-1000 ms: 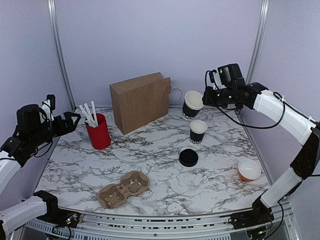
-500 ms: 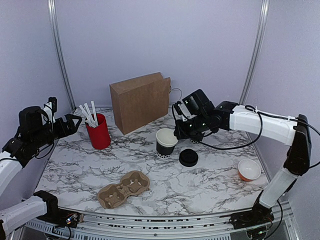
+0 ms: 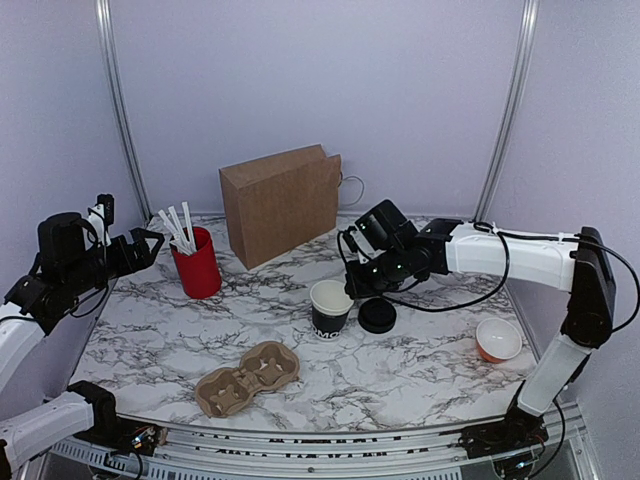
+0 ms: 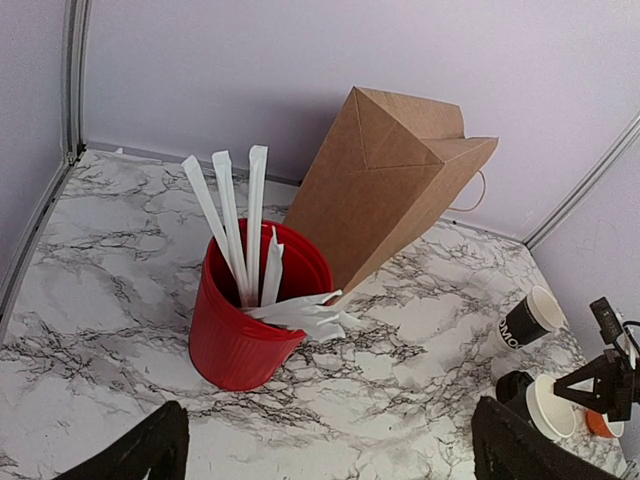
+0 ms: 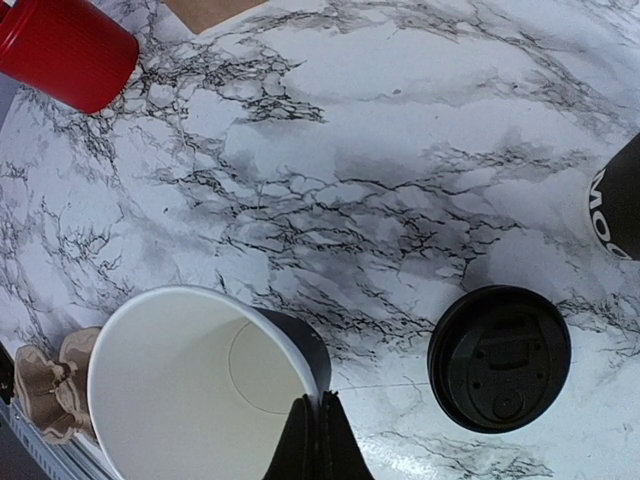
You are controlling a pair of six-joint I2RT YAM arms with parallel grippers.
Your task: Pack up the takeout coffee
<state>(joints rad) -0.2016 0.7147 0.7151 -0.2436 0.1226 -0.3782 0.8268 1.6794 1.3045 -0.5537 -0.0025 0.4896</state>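
Table [image 3: 440, 370]: marble, filling the lower half of the top view.
Paper bag [image 3: 280, 205]: brown, upright at upper centre, well apart from the black cups. I judge it the final destination.
Right gripper [image 3: 350, 292]: centre of frame, fingers pressed together on the held cup's rim, one inside the wall and one outside (the right wrist view makes this plain).
Left gripper [image 3: 148, 246]: left edge, jaws spread wide, holding nothing, facing the red cup.
Carrier [image 3: 248, 377]: cardboard, two wells, lower centre-left.
Red cup [image 3: 197, 265]: left of the bag, with white sticks standing in it.
Held cup [image 3: 330, 308]: black with white print, unlidded, white inside showing, just left of the lid. I cannot tell whether its base rests on the marble. The step, as I read it, is setting the cup down beside its lid.
Other cup [image 4: 528, 321]: matching black. It is hidden behind the right arm in the top view but shows at the right edge of both wrist views.
Lid [image 3: 377, 316]: black, flat on the marble, touching nothing. The next move likely calls for releasing the rim, taking the lid by its edge and pressing it squarely onto the cup.
Orange cup [image 3: 498, 339]: small, at lower right, away from the work.
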